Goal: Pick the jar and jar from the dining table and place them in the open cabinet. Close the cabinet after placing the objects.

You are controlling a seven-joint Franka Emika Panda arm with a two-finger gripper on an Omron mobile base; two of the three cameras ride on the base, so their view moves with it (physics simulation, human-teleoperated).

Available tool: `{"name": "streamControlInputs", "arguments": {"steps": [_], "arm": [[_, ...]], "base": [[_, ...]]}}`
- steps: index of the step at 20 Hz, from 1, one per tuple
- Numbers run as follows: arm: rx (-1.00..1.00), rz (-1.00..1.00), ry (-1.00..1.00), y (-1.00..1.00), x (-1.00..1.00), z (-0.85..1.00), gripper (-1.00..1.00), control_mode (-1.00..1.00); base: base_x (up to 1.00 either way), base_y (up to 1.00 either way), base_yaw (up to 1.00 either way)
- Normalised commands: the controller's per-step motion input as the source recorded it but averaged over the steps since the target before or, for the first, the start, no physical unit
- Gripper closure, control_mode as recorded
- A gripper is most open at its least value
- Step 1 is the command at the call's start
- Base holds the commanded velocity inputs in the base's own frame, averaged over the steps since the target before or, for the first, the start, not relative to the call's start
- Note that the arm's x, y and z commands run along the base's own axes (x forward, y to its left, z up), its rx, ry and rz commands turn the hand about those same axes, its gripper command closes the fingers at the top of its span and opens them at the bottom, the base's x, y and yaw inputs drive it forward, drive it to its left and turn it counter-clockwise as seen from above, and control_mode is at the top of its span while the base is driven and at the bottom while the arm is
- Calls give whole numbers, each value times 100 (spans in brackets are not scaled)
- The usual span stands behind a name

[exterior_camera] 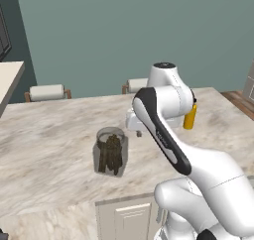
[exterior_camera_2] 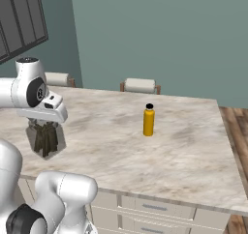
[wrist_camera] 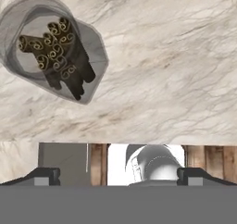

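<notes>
Jar (exterior_camera: 111, 151) of brown sticks stands upright on the dining table (exterior_camera: 59, 135); pincer (wrist_camera: 118, 174) above, spread wide

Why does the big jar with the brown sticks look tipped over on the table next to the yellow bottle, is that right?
Not quite: the jar with the brown sticks isn't tipped over. It stands upright on the table, as the left base view shows. The yellow bottle does stand on the same table, off to one side of it, as the right base view shows.
</notes>
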Motion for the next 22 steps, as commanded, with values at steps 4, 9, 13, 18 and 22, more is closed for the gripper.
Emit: {"name": "streamControlInputs", "arguments": {"steps": [4, 9, 13, 18, 22], "arm": [[0, 0, 0, 7, 20, 0, -100, -100], [0, 0, 0, 6, 25, 0, -100, -100], [0, 0, 0, 1, 18, -6, -100, -100], [0, 0, 0, 0, 21, -6, -100, -100], [0, 0, 0, 1, 14, -12, -100, -100]], "base": [[0, 0, 0], [0, 0, 0], [0, 0, 0], [0, 0, 0], [0, 0, 0]]}}
